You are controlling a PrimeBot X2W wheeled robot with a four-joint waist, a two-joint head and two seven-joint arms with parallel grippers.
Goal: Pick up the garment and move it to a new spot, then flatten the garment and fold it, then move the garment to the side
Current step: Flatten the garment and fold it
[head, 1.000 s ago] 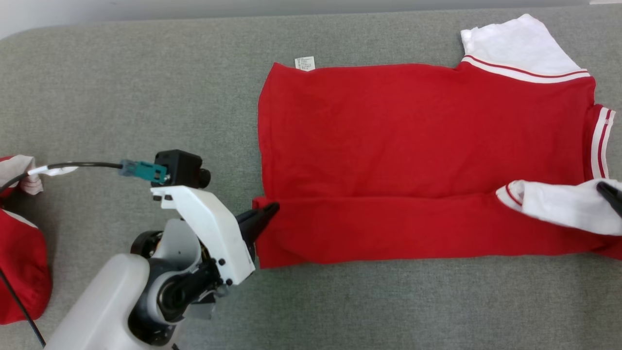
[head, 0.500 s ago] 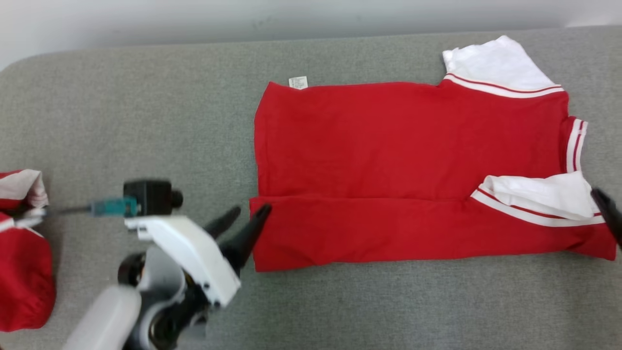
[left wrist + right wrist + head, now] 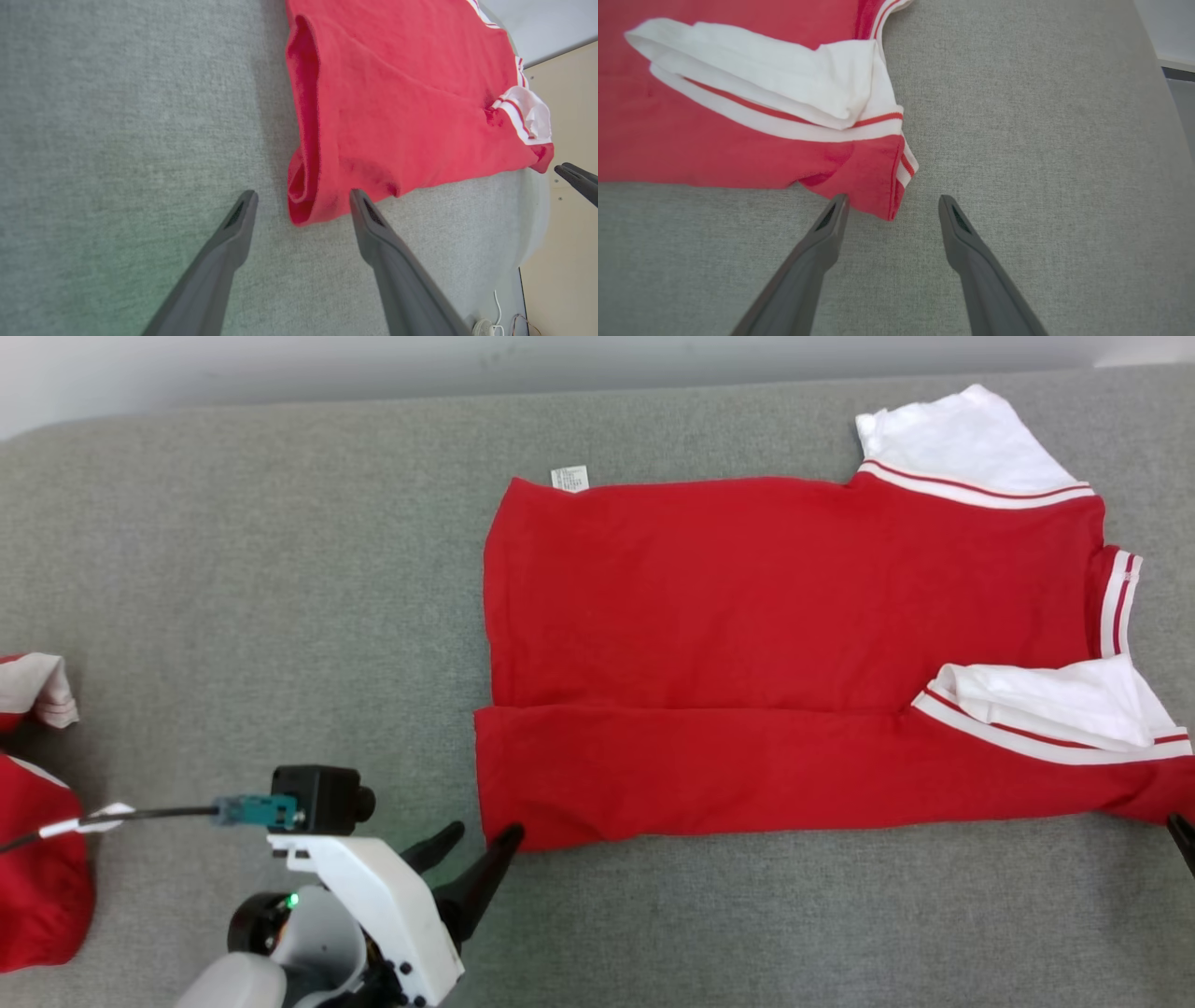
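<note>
Cut off: right gripper (image 3: 1184,838), one dark tip at the head view's lower right edge; left arm (image 3: 280,957), lost below the bottom edge, lower left; second red garment (image 3: 37,877), partly out at the left edge, shape not determinable; garment (image 3: 794,616), lower-right corner past the right edge. Hidden: the garment's layer beneath its folded-over near strip. Too small to read: print on the white label (image 3: 569,478), upper middle. Unidentified: small white object (image 3: 481,326), left wrist view, bottom right, cut by the edge.

Your left gripper (image 3: 484,831) is opening, dropping the garment (image 3: 747,607), your right gripper (image 3: 893,198) has released the sleeve (image 3: 1055,695), both are moving to the garment's near corners
</note>
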